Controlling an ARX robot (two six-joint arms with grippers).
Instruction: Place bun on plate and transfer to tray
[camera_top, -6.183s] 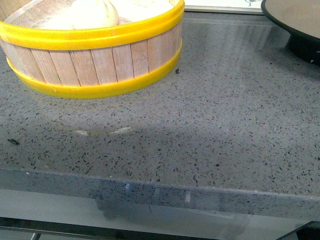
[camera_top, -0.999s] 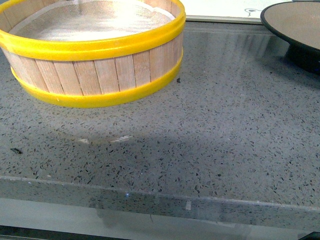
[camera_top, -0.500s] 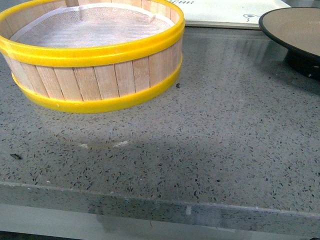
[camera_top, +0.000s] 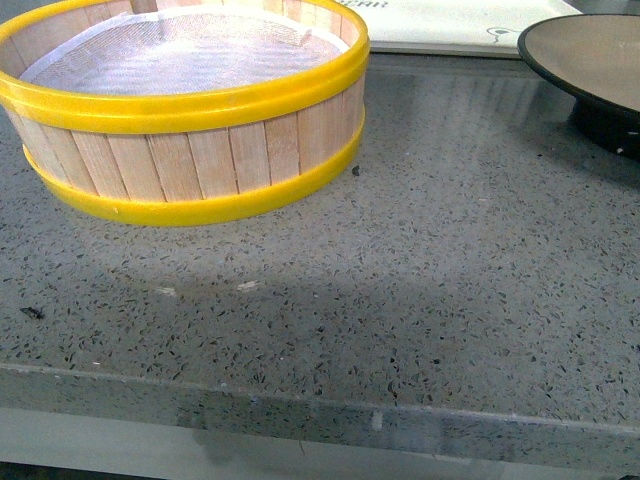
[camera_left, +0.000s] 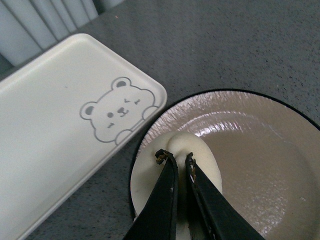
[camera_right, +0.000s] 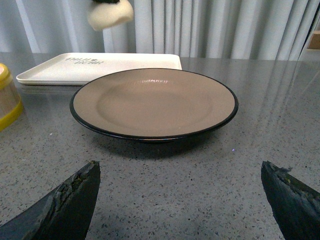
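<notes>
Basket (camera_top: 190, 150) holds only its cloth. The bun (camera_right: 110, 14) is pinched in the left gripper (camera_left: 175, 156), jaws narrow, hanging in the air over the plate (camera_right: 150, 102) on its tray (camera_left: 55, 135) side. Nothing on the plate yet. Right gripper (camera_right: 180, 167) gapes wide, low before the plate. Left to do, I'd say: set the bun down, carry the plate to the tray.

Plate (camera_right: 152, 102) sits near tray (camera_right: 100, 67) on counter (camera_right: 200, 190) — bun (camera_right: 111, 13) hangs high above.

Open counter (camera_top: 420, 280) lies between steamer basket (camera_top: 200, 150) and plate (camera_top: 590, 50) (tray (camera_right: 130, 65) just behind).
</notes>
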